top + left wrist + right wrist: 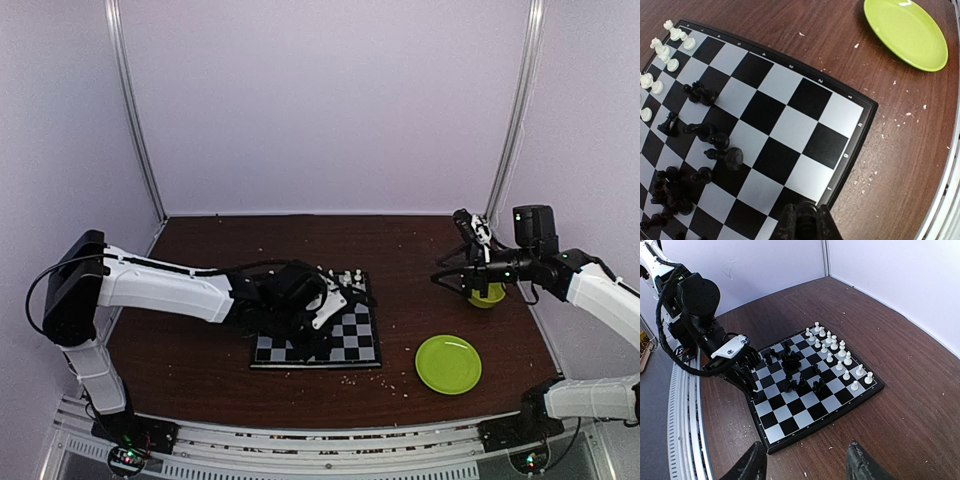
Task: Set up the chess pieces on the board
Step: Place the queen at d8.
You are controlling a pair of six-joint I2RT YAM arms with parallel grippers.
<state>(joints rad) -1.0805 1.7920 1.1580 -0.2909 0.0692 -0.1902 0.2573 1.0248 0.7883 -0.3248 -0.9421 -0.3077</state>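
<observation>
Now L gripper (pixel 805 225) pinches a black chessman (pixel 805 212) over a corner of the board (pixel 863 120); R gripper (pixel 807 467) jaws wide, off to the side.

Showing round green plate (pixel 448 363) lying flat on dark brown table (pixel 200 360). Showing pale crumbs (pixel 908 114) scattering beside plate. Showing yellow-green cup (pixel 488 297) standing farther back.

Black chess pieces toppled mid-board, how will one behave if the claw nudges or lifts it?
Probably very light: the black chess pieces look tiny against the board squares. Several lie on their sides, so they are likely tippy, and their round bases may roll.
</observation>
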